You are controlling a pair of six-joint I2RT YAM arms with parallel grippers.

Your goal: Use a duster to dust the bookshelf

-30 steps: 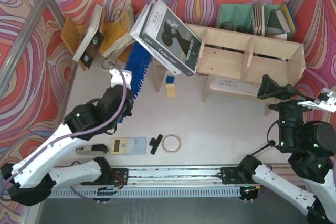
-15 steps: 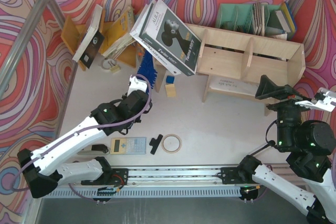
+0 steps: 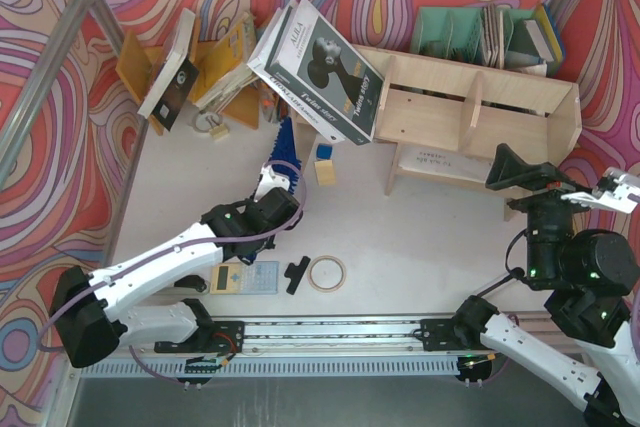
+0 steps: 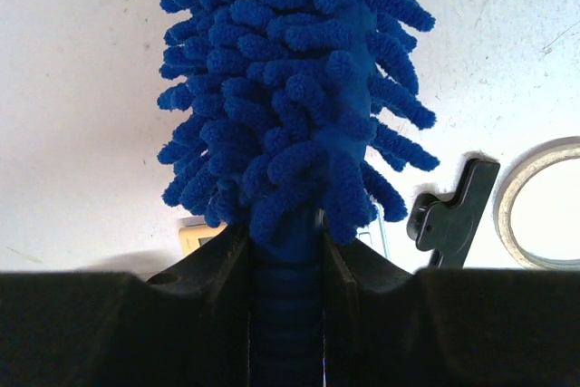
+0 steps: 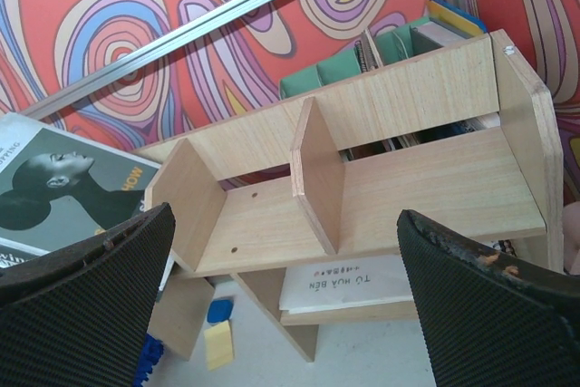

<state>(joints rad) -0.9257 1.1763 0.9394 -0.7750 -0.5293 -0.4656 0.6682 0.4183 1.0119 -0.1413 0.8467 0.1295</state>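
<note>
Holding the duster, with no shelf wiped yet as far as I can judge.
My left gripper is clamped on the duster's handle, blue bristles pointing over the table toward the left end of the bookshelf. My right gripper hangs empty, jaws wide apart, facing the open compartments. I reckon the pick-up is done and all the wiping is left. The big leaning book hides that end, so I can't tell if bristles touch wood.

"ALEA" on grey book cover; "TU HOA BEN" on white booklet in bookshelf
</note>
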